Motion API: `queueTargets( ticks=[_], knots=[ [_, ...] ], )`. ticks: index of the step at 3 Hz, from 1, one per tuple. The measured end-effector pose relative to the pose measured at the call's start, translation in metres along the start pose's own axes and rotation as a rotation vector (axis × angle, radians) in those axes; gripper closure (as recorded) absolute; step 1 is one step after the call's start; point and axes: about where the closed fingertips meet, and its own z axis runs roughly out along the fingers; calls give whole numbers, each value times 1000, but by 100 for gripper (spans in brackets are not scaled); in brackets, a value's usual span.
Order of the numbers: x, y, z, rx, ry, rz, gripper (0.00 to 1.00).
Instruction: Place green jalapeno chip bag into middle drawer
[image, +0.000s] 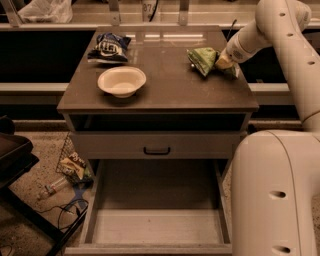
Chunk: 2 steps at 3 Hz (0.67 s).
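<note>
Camera view | bag (202, 59) lies on desk (170, 92) near back-right corner, not lifted | tool (224, 61) at bag's right end, apart or clamped: cannot tell | drawer (157, 227) pulled open | left, likely: lift, carry, drop in

Tool (223, 61) at green jalapeno chip bag (202, 60) on tbl (167, 87); middle drawer (157, 227) open.
</note>
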Motion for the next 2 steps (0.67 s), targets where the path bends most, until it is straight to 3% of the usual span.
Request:
queueTargets(
  ticks=[2],
  knots=[
    [3,-1,-16,1,15,24,100]
  ],
)
